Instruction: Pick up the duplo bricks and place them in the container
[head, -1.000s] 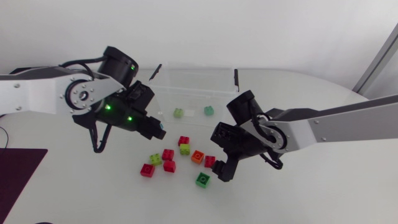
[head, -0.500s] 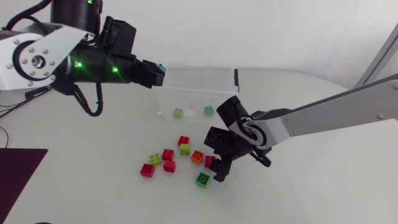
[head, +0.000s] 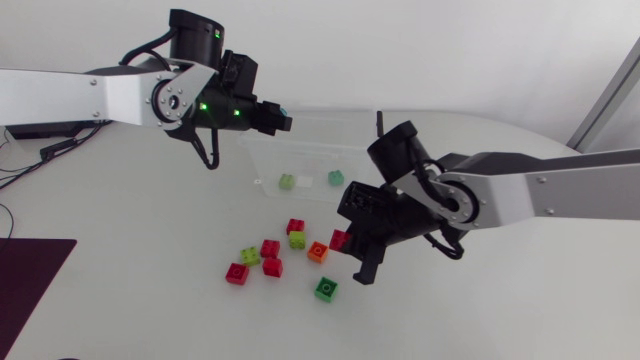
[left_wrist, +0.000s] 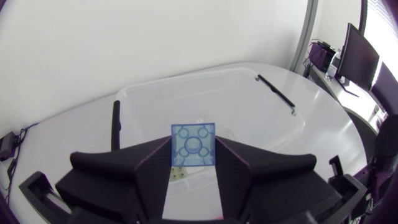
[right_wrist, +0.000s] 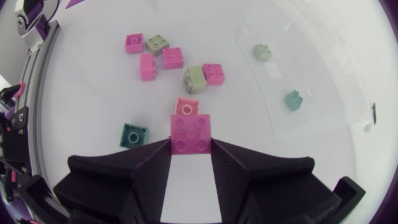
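My left gripper (head: 283, 120) is shut on a blue brick (left_wrist: 194, 144) and holds it above the left end of the clear container (head: 300, 150), whose rim (left_wrist: 186, 78) lies below and ahead of the fingers. My right gripper (head: 345, 242) is shut on a red brick (right_wrist: 190, 133), just off the table beside an orange brick (right_wrist: 186, 106). Several red, lime and green bricks lie loose in front of the container, among them a green one (head: 326, 289). Inside the container sit a lime brick (head: 287, 181) and a green one (head: 336, 177).
The loose bricks cluster left of my right gripper, from a red one (head: 237, 274) to another red one (head: 296, 226). A dark mat (head: 25, 280) lies at the table's left edge. Black clips stand on the container's ends (head: 379, 122).
My left arm has swung the blue brick up to above the container. My right gripper has shut on the red brick and raised it slightly.
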